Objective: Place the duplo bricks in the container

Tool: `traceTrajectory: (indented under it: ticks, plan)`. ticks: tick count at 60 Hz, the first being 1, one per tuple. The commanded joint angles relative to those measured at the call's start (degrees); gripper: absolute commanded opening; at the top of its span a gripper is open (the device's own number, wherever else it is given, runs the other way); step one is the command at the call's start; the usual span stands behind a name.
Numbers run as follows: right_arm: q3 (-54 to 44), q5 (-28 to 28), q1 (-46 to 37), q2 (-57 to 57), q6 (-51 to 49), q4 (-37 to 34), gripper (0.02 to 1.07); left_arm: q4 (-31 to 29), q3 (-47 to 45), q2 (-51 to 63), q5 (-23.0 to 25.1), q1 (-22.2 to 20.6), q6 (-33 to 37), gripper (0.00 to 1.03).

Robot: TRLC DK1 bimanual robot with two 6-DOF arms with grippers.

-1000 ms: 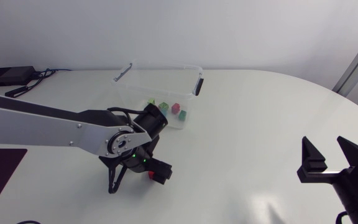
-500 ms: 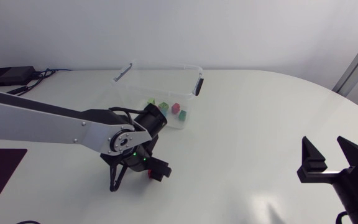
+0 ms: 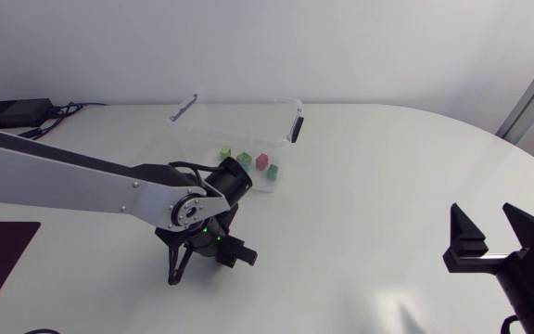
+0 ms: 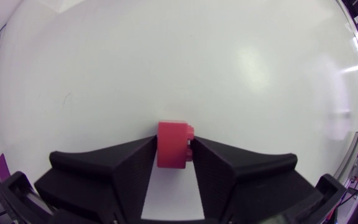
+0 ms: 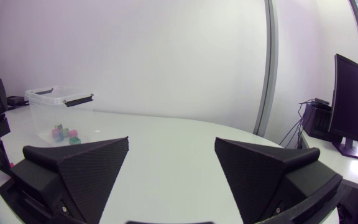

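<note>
Red duplo brick: the red duplo brick [image 4: 171, 147] stands on the table, well apart from the container and on its near side, with two studs facing sideways toward a finger.
Left gripper: the left gripper [image 4: 174, 138] points straight down over the brick. In the left wrist view both broad fingers press on it from opposite sides, so it is clamped on the brick. In the head view the gripper [image 3: 215, 259] almost hides the brick.
Why held so: a top-down pinch across the brick's flat sides probably gives the wedge fingers the firmest hold and leaves the way up clear.
Container: the clear plastic container [image 3: 248, 104] stands open toward the far side of the table, lid off and handles out at each end. The open top suits a drop from above.
Bricks already inside: five small bricks [image 3: 248, 160], green, yellow-green, light blue and pink, lie in the near corner of the container floor. The right wrist view shows them through the wall [image 5: 64, 132].
Right gripper: the right gripper [image 3: 488, 228] waits near the table's right edge, well clear of the work. Its fingers are spread wide with nothing between them [image 5: 171, 146].
Step in hand: a judgement only, but the grasp looks made, and a lift and carry to the container would follow.
Surface: the white table [image 3: 387, 167] is smooth and matt with a rounded edge, so a brick would slide easily if nudged.
Other things: a black box [image 3: 12, 113] with cables [image 3: 63, 111] sits at the far left corner, away from the path.
</note>
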Motion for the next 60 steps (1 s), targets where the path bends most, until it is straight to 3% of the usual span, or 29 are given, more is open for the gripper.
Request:
traceTrajectory:
  ticks: [1,41,47,60]
  plan:
    - [-1.2,-0.2,-0.5,-0.4,-0.5,0.3,1.02,-0.2,1.2,1.4,-0.2,-0.1,-1.5,0.22]
    - [-1.2,-0.2,-0.5,-0.4,-0.5,0.3,1.02,0.2,0.2,-8.5,-0.4,0.1,1.7,0.21]
    - [-1.2,-0.2,-0.5,-0.4,-0.5,0.3,1.02,3.7,-1.4,-12.3,-0.4,1.6,4.3,0.21]
    - [-1.2,-0.2,-0.5,-0.4,-0.5,0.3,1.02,3.8,0.1,-15.7,-0.4,5.4,6.9,0.21]
